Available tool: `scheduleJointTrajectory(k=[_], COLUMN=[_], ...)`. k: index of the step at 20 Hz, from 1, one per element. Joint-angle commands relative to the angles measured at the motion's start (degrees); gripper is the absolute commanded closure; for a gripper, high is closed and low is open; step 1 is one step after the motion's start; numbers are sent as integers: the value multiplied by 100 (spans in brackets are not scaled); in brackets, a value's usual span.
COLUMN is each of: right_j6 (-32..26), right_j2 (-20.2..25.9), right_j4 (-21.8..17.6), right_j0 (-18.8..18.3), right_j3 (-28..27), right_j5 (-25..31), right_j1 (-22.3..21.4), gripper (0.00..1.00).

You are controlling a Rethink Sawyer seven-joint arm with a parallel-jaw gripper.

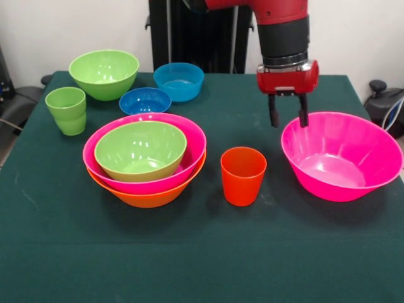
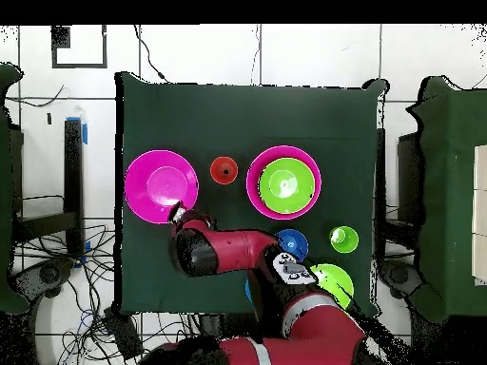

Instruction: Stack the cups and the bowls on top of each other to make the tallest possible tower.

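Front view: the gripper (image 1: 288, 118) hangs with fingers parted over the far rim of a lone pink bowl (image 1: 341, 156) (holding nothing). Beside that bowl stands an orange-red cup (image 1: 243, 175), and beyond the cup a green bowl (image 1: 140, 150) nests in pink and orange ones.

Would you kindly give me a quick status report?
Gripper open, empty, over loose pink bowl's rim. Tower three bowls high. Orange cup unstacked, nothing blocking.

The arm (image 2: 238, 255) covered most of the light blue bowl (image 2: 249, 288) from above, and part of the small dark blue bowl (image 2: 293, 241). The orange bowl (image 1: 148, 197) showed only a thin edge under the pink bowl (image 1: 144, 173). The arm's top was cut off in front. The lone pink bowl (image 1: 341, 156) hid neither fingertip of the hand (image 1: 288, 118).
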Motion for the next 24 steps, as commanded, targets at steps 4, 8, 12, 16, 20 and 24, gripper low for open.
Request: scheduleJointTrajectory(k=[4, 8, 12, 16, 20, 24], right_j6=[565, 448, 380, 430, 536, 694], right_j2=[-53, -83, -119, -169, -341, -407], right_j4=[-169, -311, -421, -434, -240, -78], right_j0=[-354, -470, -549, -468, -272, -189], right_j3=[-525, -606, -692, -771, -670, -459], right_j5=[-618, -763, -897, -1084, -1151, -1272], right_j1=[1066, 1250, 1412, 1526, 1412, 1291], gripper=[0, 0, 0, 100, 100, 100])
